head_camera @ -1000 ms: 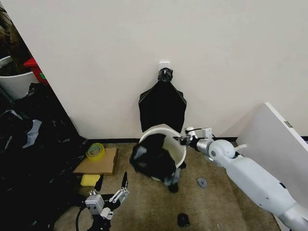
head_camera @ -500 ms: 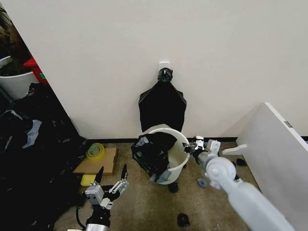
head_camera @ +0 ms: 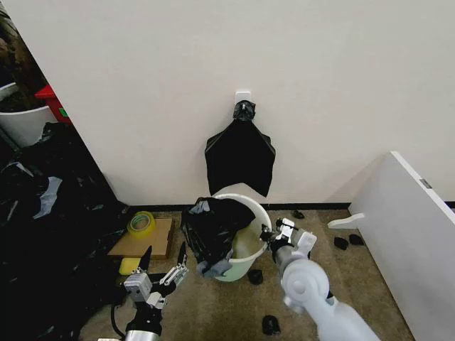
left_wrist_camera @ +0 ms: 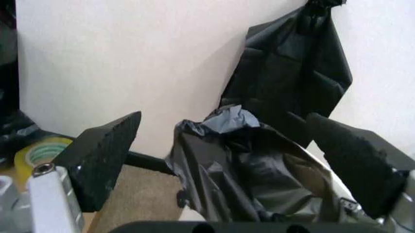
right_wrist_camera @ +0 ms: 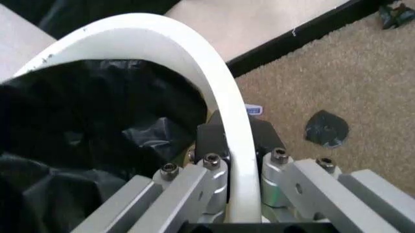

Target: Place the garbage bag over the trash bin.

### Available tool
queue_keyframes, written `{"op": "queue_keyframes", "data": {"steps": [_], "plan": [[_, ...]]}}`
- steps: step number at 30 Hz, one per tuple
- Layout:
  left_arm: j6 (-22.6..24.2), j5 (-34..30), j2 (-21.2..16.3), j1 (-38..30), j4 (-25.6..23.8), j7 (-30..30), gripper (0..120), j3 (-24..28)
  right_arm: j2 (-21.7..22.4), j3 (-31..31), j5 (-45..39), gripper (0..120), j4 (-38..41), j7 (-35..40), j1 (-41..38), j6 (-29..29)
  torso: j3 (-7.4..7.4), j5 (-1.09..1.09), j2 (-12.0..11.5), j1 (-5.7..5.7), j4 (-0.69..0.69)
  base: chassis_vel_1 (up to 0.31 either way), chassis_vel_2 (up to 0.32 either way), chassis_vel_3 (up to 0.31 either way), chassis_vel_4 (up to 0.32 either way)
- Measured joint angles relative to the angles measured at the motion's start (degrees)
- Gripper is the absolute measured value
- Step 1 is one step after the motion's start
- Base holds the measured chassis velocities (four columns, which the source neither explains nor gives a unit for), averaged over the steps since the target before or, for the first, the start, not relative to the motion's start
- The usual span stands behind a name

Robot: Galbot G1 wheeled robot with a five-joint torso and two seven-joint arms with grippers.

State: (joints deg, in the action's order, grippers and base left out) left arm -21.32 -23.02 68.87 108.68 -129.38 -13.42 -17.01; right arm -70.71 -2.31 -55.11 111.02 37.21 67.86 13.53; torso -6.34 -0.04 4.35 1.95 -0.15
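The garbage bag (head_camera: 211, 229) sits bunched over the left half of the trash bin (head_camera: 252, 241), draped across the rim at about nine o'clock and hanging partly down the outside, while the right half of the mouth is bare white plastic. The bin stands on the carpet just in front of the wall, tilted slightly, below the flat black bag bunch (head_camera: 240, 158) that hangs from a wall hook.

The right gripper (head_camera: 270, 235) is at the bin's three o'clock; in the right wrist view its jaws are clamped on the rim (right_wrist_camera: 236, 145), one inside and one outside the wall. The left gripper (head_camera: 165, 264) hovers low at roughly seven o'clock from the bin, near it but not touching, fingers (left_wrist_camera: 104, 155) spread wide apart, with the bag directly ahead.

To do this step well, the right gripper should probably hold the bin steady while the left takes the loose bag edge and draws it across toward three o'clock. The film looks thin, so a gentle pull seems wise, since the light bin could tip.
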Motion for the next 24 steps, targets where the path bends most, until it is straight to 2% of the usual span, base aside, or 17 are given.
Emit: {"op": "queue_keyframes", "data": {"steps": [4,16,17,18,20,24], "plan": [[-0.1,0.0,0.2,0.8,-0.1,-0.2,99,-0.4,-2.1,0.6,1.9,1,-2.6,-0.2,0.3,-1.0,-0.01,0.01,0.0,0.00,0.01,0.000,0.000,0.000,0.000],[-0.2,1.6,0.4,1.2,0.0,-0.3,99,-0.4,-1.9,0.6,3.6,1,-3.8,-1.7,1.0,-1.1,-0.01,0.01,0.0,0.00,0.00,0.000,0.000,0.000,0.000],[-0.3,1.7,0.4,1.2,-0.1,-0.3,99,-0.4,-1.8,0.6,3.5,4,-3.7,-1.7,1.1,-1.1,0.00,0.01,0.0,0.00,0.01,0.000,0.000,0.000,0.000],[-0.3,1.8,0.4,1.3,-0.2,-0.3,99,-0.4,-1.6,0.5,3.3,12,-3.3,-1.8,1.2,-1.1,0.00,0.01,0.0,0.00,0.00,0.000,0.000,0.000,0.000],[-0.3,1.8,0.4,1.3,-0.2,-0.3,99,-0.4,-1.6,0.5,3.2,13,-3.2,-1.8,1.3,-1.1,0.00,0.01,0.0,0.00,0.00,0.000,0.000,0.000,0.000],[-0.3,1.9,0.4,1.0,-0.3,-0.3,99,-0.3,-1.0,-0.1,3.6,33,-1.8,-1.8,2.2,-0.9,0.00,0.01,0.0,0.00,0.01,0.000,0.000,0.000,0.000]]}}
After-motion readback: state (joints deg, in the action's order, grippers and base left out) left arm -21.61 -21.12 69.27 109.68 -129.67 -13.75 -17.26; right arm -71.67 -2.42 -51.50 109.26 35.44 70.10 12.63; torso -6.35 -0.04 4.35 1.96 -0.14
